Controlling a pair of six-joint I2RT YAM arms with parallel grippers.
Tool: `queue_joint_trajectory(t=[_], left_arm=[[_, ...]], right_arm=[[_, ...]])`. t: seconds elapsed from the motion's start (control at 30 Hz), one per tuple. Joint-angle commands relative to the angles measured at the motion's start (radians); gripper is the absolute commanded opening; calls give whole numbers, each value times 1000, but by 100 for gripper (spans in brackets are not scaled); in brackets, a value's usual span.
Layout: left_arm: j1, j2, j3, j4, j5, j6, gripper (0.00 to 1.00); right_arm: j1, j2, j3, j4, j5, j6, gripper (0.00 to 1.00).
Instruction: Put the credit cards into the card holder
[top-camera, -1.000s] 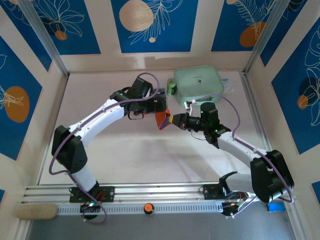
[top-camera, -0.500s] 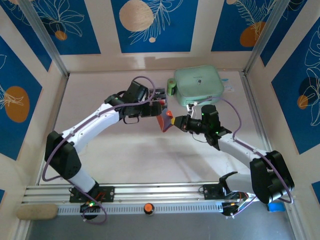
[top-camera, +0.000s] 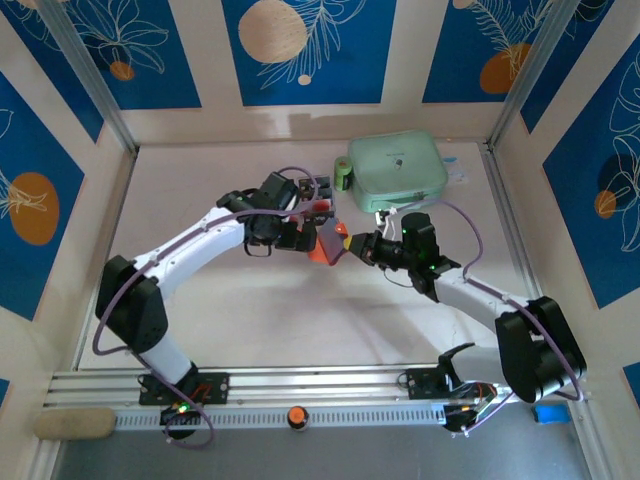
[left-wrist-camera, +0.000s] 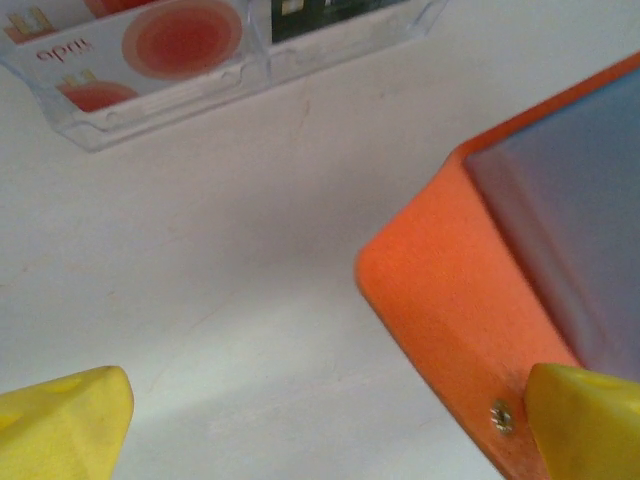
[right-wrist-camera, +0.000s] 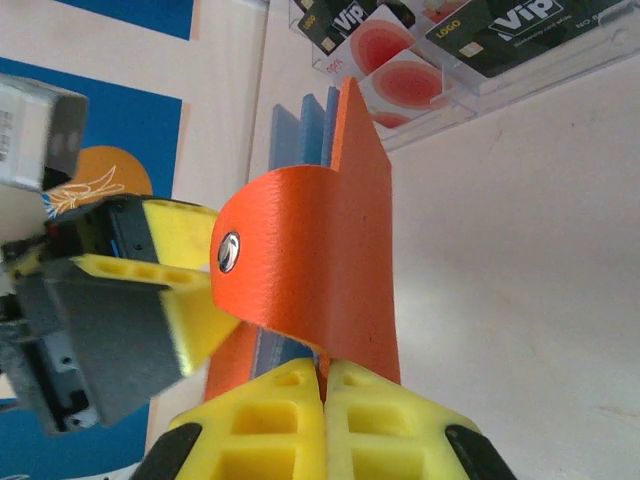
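Observation:
The orange card holder stands on edge, partly unfolded, its grey-blue inner pockets showing. My right gripper is shut on its lower edge, below the snap button. From the left, my left gripper is open and straddles the holder's corner, with the right finger against the orange cover. In the top view the holder sits mid-table between the left gripper and right gripper. The credit cards lie in a clear tray just beyond.
A mint-green zip pouch lies at the back right, close behind the right wrist. Bare white table stretches in front of the holder. Blue-patterned walls close in the workspace.
The left gripper has come down and nearer, up against the card holder. The right gripper and the holder have barely moved.

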Motion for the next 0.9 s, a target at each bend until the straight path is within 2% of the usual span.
queue_joint_trajectory(t=[0.0,0.23,0.6,0.87], left_arm=[[-11,47,33,-90,-8,84,100],[-26,98,37,-100,-82,125,100],[-29,148,40,-108,-119,172,100],[-29,212,99,-140,-129,239,100]], right_arm=[[19,16,-25,63,44,29,0],[95,62,-66,123,153,80,0],[238,89,-164,212,434,157,0],[284,128,-165,242,481,162,0]])
